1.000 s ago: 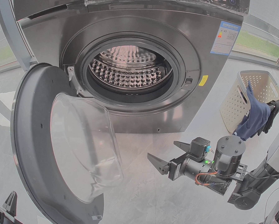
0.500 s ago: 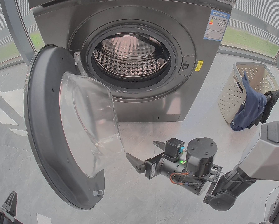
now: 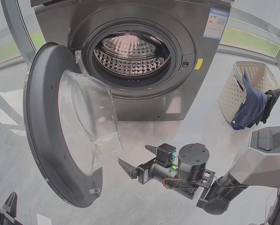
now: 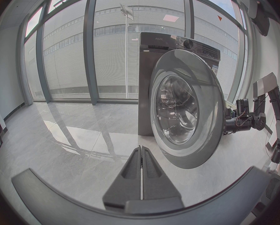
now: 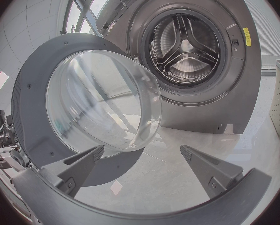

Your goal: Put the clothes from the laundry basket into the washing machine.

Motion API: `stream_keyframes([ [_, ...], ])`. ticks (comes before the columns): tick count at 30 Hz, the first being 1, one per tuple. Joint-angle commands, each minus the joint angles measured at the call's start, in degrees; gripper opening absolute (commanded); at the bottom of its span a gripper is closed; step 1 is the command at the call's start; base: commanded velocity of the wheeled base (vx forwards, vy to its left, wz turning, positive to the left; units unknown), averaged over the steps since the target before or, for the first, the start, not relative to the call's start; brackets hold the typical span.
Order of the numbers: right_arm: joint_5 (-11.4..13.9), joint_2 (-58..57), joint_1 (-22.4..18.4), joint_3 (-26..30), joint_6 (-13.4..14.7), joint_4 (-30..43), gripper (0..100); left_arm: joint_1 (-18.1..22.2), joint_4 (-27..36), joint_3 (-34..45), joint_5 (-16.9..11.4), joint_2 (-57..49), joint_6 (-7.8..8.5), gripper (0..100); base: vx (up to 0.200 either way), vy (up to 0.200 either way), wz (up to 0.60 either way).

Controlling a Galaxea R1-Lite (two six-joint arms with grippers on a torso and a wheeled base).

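The right gripper (image 3: pixel 133 156) hangs low over the floor (image 3: pixel 177 132) in front of the washing machine (image 3: pixel 193 88). Its fingers are spread wide and hold nothing, and one fingertip is just beside the glass bowl of the swung-open door (image 3: pixel 40 116). The left gripper (image 4: pixel 141 163) is pressed closed and empty. A blue garment (image 3: pixel 252 107) and a black garment (image 3: pixel 272 102) drape over the rim of the laundry basket (image 3: pixel 232 92), well apart from both grippers.

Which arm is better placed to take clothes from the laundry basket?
Right. The right gripper is open and empty, and the laundry basket with the clothes stands on that side; the left gripper is shut, beyond the door.
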Motion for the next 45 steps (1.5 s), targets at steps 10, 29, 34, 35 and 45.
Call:
stream_keyframes([
  [10, -0.1, -4.1, -4.4, 4.4, -0.1, -0.1, 100, 0.0, 0.0, 1.0, 0.0, -0.9, 0.05, 0, 0.000, 0.000, 0.00],
  [29, 0.0, 4.4, 1.1, -11.1, -0.6, 4.8, 100, 0.0, 0.0, 1.0, 0.0, -0.9, -0.04, 0, 0.000, 0.000, 0.00],
  [34, -0.1, 5.5, 3.5, -11.1, -0.6, 3.7, 100, 0.0, 0.0, 1.0, 0.0, -0.9, -0.04, 0, 0.000, 0.000, 0.00],
  [35, 0.0, 5.4, 3.5, -11.3, -0.6, 3.6, 100, 0.0, 0.0, 1.0, 0.0, -0.9, -0.04, 0, 0.000, 0.000, 0.00],
  [45, 0.1, 5.9, 1.9, -13.3, -0.6, 3.5, 100, 0.0, 0.0, 1.0, 0.0, -0.9, -0.04, 0, 0.000, 0.000, 0.00],
])
